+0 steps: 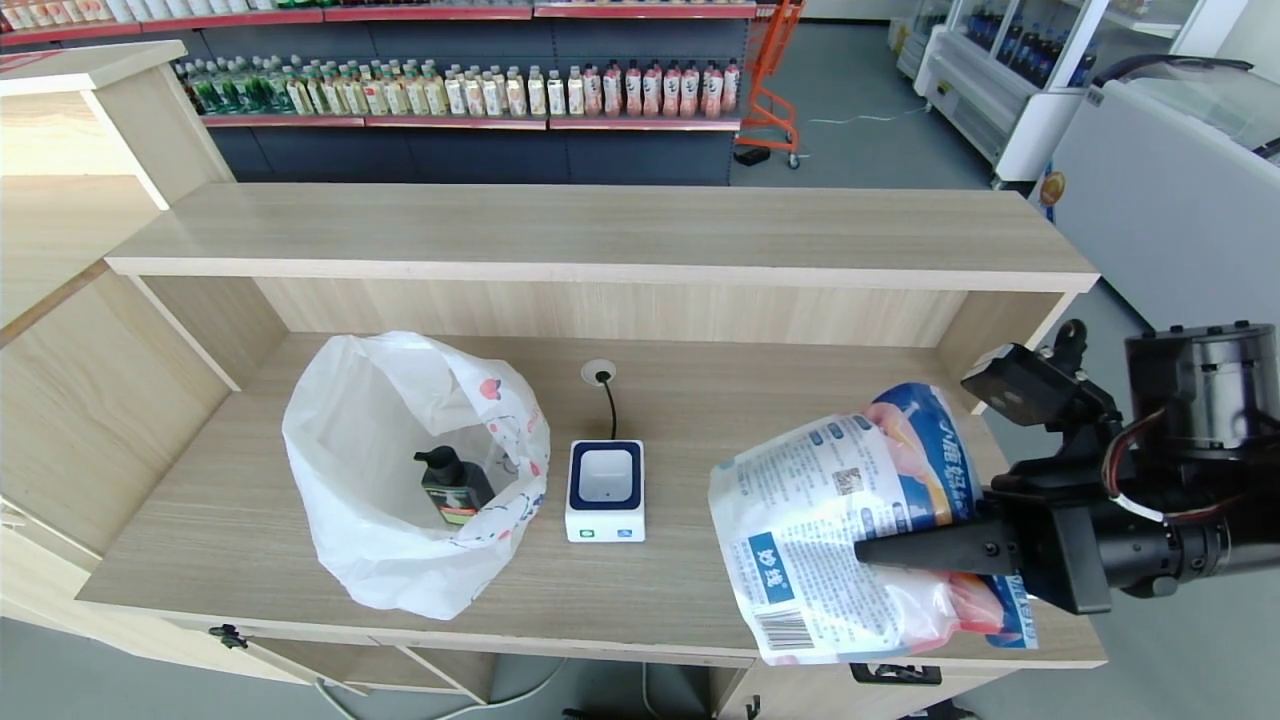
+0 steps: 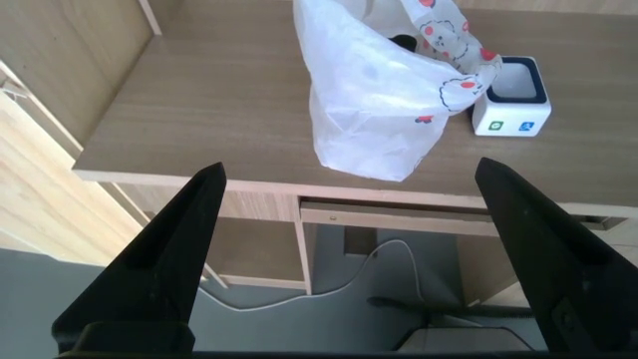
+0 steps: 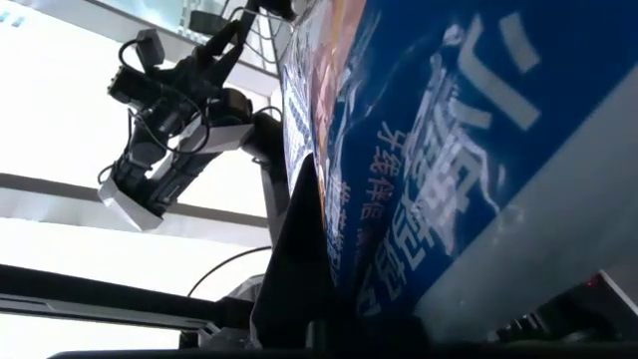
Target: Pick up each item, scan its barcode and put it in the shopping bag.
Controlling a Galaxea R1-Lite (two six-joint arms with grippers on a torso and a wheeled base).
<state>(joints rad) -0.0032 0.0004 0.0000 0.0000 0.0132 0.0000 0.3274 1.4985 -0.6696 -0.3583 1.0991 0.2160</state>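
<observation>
My right gripper (image 1: 905, 556) is shut on a large white and blue bag (image 1: 850, 520), held above the counter's right front corner with its barcode (image 1: 782, 631) at the lower edge. In the right wrist view the bag (image 3: 469, 170) lies against a dark finger (image 3: 299, 249). The white barcode scanner (image 1: 605, 489) sits mid-counter, left of the bag. A white shopping bag (image 1: 400, 470) stands open at the left with a dark pump bottle (image 1: 452, 485) inside. My left gripper (image 2: 349, 259) hangs open in front of the counter's front edge, near the shopping bag (image 2: 384, 95) and scanner (image 2: 513, 95).
The wooden counter (image 1: 680, 420) has a raised back ledge (image 1: 600, 235) and side walls. The scanner's black cable (image 1: 609, 405) runs to a hole at the back. Drink shelves and freezers stand in the room behind.
</observation>
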